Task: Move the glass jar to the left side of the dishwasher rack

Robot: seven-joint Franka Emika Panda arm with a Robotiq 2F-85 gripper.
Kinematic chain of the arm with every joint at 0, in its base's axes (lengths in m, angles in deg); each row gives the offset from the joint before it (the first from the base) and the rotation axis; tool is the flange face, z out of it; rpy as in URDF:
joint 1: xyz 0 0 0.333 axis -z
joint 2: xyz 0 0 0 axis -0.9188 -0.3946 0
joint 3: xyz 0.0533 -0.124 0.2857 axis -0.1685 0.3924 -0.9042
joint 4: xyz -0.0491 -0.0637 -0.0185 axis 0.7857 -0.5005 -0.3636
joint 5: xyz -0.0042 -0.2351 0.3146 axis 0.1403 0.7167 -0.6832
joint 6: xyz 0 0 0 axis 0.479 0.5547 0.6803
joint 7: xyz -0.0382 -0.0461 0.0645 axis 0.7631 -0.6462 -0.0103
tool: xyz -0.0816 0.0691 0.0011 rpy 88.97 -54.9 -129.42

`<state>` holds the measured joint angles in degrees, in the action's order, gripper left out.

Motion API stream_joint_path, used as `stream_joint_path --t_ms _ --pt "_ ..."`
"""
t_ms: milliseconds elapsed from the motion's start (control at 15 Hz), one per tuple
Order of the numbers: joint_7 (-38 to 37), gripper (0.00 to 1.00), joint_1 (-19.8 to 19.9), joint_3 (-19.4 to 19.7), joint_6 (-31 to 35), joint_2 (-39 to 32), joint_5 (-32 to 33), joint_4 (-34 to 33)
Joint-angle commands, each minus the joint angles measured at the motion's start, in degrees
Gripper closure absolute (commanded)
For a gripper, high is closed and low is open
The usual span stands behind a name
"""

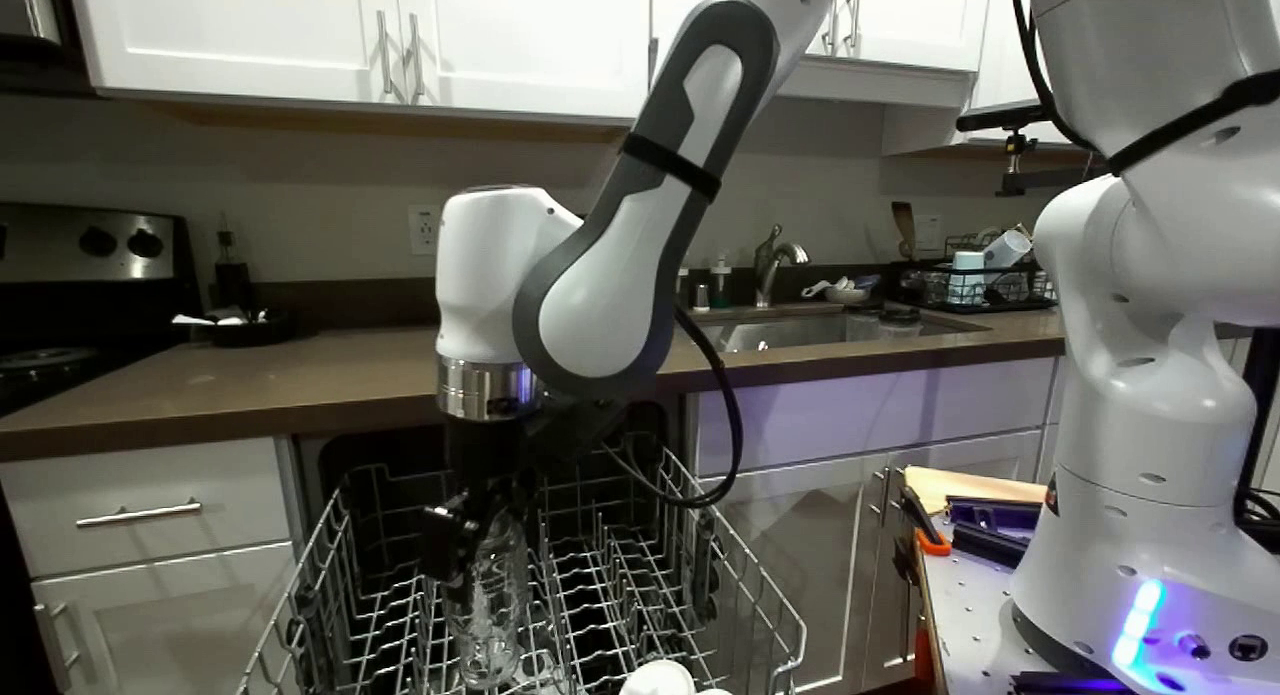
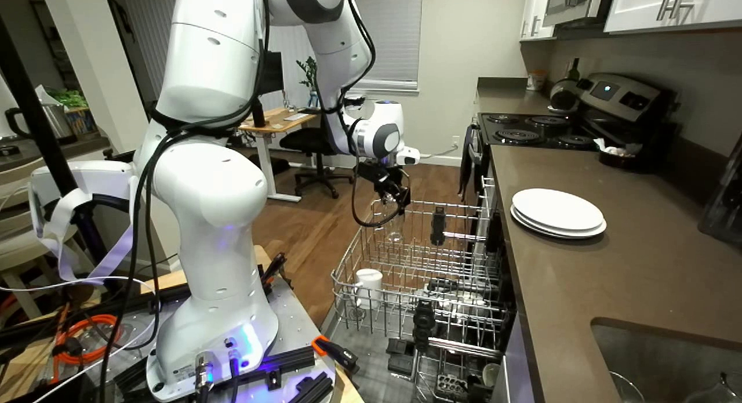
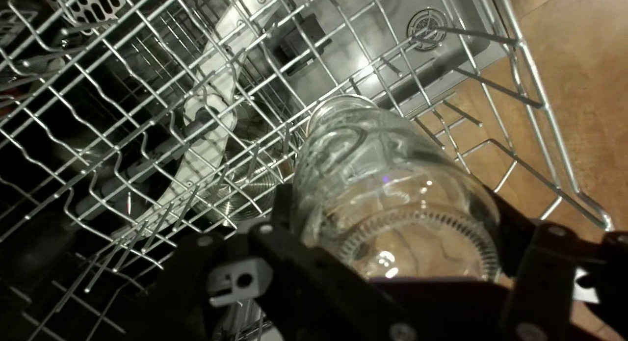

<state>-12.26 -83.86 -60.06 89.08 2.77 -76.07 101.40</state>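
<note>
Jar of clear, colourless cylindrical glass (image 3: 387, 169) is pointing mouth-down, long axis near upright, from black fingers (image 3: 512, 233) pinching its closed end over the silver-grey wire dishwasher rack (image 1: 612, 575), toward the side away from the robot's white base (image 2: 203, 339), probably needing lowering, contact unclear.

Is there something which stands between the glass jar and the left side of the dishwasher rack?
Nothing visible stands between the glass jar and that side of the dishwasher rack, except perhaps the rack's own upright tines, which might catch it. The white mug stands apart.
</note>
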Motion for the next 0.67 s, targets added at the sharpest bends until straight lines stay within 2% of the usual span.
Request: stream_joint_path --t_ms 0,600 --pt "-2.53 0.38 -1.5 0.13 1.85 1.39 -0.44 2.07" --pt "-2.62 0.38 -1.74 -1.34 2.34 -0.65 -2.37 1.46"
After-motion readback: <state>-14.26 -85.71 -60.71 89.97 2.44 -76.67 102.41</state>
